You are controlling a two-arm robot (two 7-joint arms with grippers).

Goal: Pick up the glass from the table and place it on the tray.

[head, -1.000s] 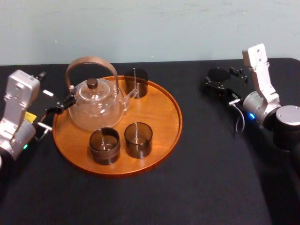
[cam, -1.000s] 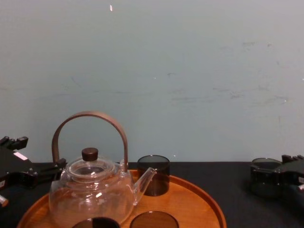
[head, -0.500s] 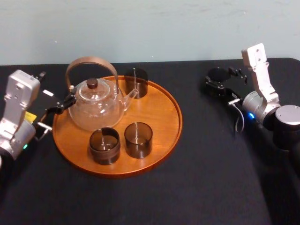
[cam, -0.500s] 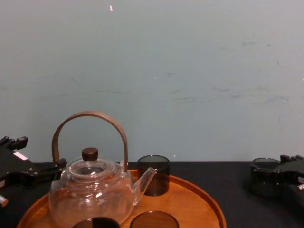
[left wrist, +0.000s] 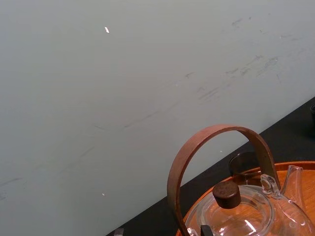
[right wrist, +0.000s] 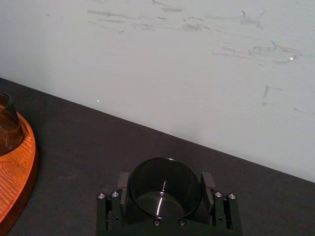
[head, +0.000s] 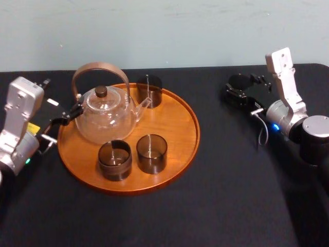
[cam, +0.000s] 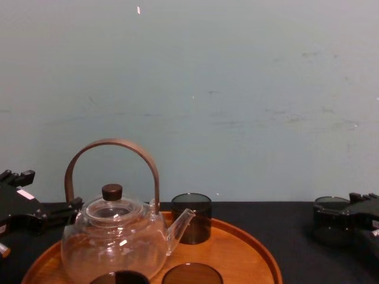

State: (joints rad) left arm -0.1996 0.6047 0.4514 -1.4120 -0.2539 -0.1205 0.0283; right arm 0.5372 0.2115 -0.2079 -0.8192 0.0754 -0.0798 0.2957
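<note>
A dark smoky glass (right wrist: 165, 189) stands on the black table (head: 221, 170) at the far right, well clear of the round orange-brown tray (head: 172, 126). My right gripper (right wrist: 165, 181) reaches around it, one finger pressed against each side of the glass (head: 238, 83). From the chest view the glass (cam: 329, 218) sits low on the table with the gripper's dark body beside it. My left gripper (head: 69, 114) rests at the tray's left edge, close to the teapot.
On the tray stand a glass teapot (head: 105, 117) with a brown arched handle and three dark glasses (head: 149, 90) (head: 114, 159) (head: 151, 153). Open tray surface lies on its right side. A pale wall backs the table.
The right gripper's fingers have drawn in against the sides of the glass. The glass, the tray and the left arm have not moved.
</note>
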